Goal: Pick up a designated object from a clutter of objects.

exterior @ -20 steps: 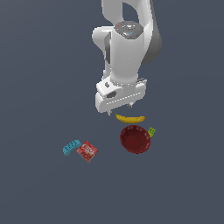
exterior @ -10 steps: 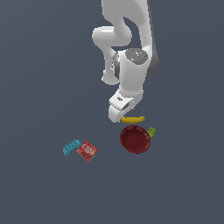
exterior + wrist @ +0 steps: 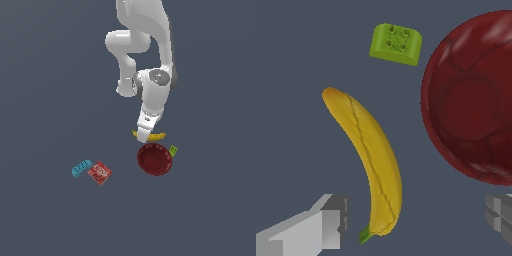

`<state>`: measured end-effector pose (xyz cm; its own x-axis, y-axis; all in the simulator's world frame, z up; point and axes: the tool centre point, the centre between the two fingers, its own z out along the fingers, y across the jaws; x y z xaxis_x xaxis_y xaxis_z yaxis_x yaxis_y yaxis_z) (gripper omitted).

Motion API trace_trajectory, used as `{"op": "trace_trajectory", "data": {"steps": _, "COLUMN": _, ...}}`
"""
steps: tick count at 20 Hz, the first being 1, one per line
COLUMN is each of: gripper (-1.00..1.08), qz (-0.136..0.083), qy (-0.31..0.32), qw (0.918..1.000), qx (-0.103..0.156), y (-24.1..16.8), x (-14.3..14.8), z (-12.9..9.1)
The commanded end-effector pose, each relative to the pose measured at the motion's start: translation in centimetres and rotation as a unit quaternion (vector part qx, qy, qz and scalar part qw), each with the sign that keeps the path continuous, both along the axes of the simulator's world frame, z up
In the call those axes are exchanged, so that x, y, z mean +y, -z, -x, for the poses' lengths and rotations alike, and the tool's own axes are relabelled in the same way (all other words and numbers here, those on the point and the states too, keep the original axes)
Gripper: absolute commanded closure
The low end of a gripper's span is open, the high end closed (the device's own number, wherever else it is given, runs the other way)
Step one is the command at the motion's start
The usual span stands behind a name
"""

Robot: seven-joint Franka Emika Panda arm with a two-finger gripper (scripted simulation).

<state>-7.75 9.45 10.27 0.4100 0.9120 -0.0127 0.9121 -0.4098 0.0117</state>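
Note:
The yellow banana (image 3: 372, 155) lies flat on the grey floor, with its green stem end between my fingers and close to one of them. My gripper (image 3: 415, 215) is open and empty; one finger (image 3: 326, 222) and the other finger (image 3: 501, 212) stand wide apart. In the exterior view the gripper (image 3: 144, 136) hangs low over the banana (image 3: 157, 136) and covers its middle. The dark red ribbed bowl (image 3: 155, 159) sits just in front of the banana. The small green block (image 3: 173, 149) lies by the bowl's rim.
A blue toy brick (image 3: 81, 168) and a red box (image 3: 100, 172) lie together at the exterior view's left, well away from the banana. In the wrist view the bowl (image 3: 471, 100) lies near one finger and the green block (image 3: 396, 43) past the banana's far tip.
The arm has folded downward and the gripper has dropped from well above the banana to just over it, near the bowl. The objects have not moved.

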Motion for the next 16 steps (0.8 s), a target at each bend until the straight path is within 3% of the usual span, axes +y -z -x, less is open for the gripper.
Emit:
{"op": "trace_trajectory", "data": {"steps": 1, "gripper": -0.92, "qz": -0.002, "qy": -0.035, "qw": 0.9994, "qx": 0.001, "y": 1.1, "x": 0.6, "z": 1.0}}
{"op": "trace_trajectory", "data": {"steps": 9, "gripper": -0.92, "qz": -0.007, "qy": -0.102, "qw": 0.9948, "qx": 0.003, "y": 3.1, "x": 1.6, "z": 3.0}}
{"op": "trace_trajectory", "data": {"steps": 16, "gripper": -0.92, "qz": -0.008, "qy": -0.111, "qw": 0.9938, "qx": 0.004, "y": 3.3, "x": 1.8, "z": 3.3}}
